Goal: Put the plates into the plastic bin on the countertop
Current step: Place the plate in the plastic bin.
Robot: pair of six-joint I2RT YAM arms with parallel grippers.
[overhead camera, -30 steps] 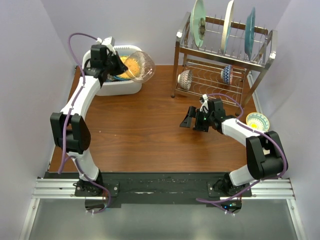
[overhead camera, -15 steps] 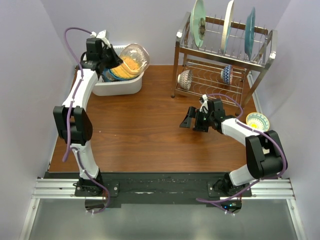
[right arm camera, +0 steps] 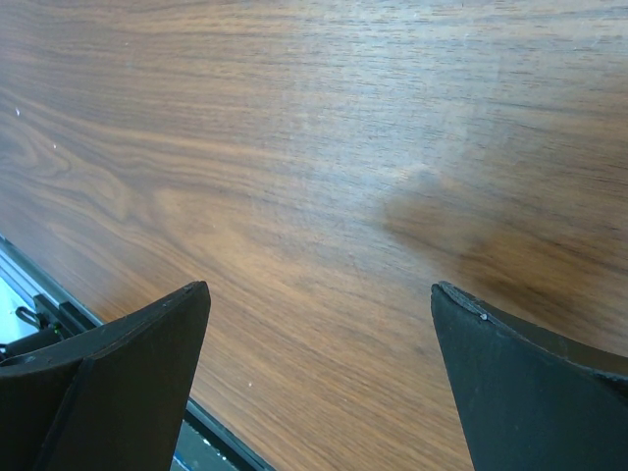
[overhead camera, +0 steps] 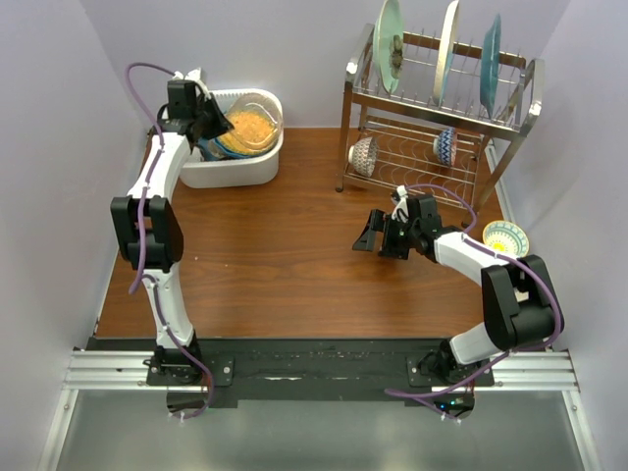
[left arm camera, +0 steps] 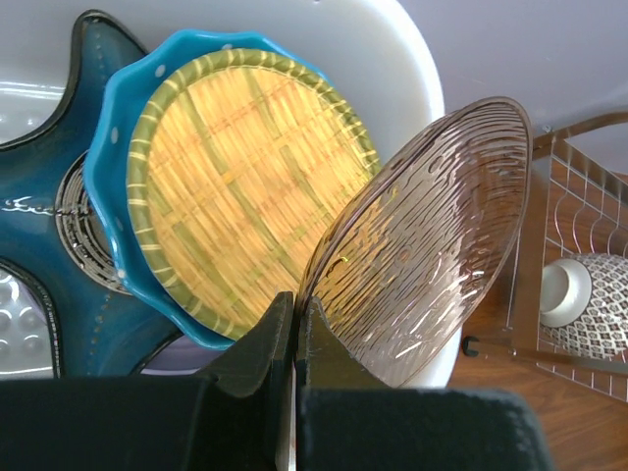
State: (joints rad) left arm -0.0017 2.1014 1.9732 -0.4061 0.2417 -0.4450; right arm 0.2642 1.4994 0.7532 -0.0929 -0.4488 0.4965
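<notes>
**Left gripper** (left arm camera: pixel 294 329): my fingers are clamped on the rim of a ribbed, amber-tinted glass plate (left arm camera: pixel 422 245). It hangs tilted over the white bin (overhead camera: pixel 235 175) at the far left corner of the tabletop (overhead camera: pixel 294 255). Beneath it a yellow woven plate (left arm camera: pixel 245 186) sits nested in a blue dotted plate (left arm camera: pixel 103 177), with a blue star plate (left arm camera: pixel 34 196) alongside.

To do this step well, I judge that I should lower the free edge until it rests on the woven plate, flatten the tilt, and only then part my fingers. Letting go from height risks a chip, or a slide against the bin wall.

**Right gripper** (overhead camera: pixel 378 235): my fingers are wide apart, hold nothing, and hover over bare wood right of centre.

Three more plates (overhead camera: pixel 448 39) stand in the rack (overhead camera: pixel 442 147) at the far right corner.
</notes>
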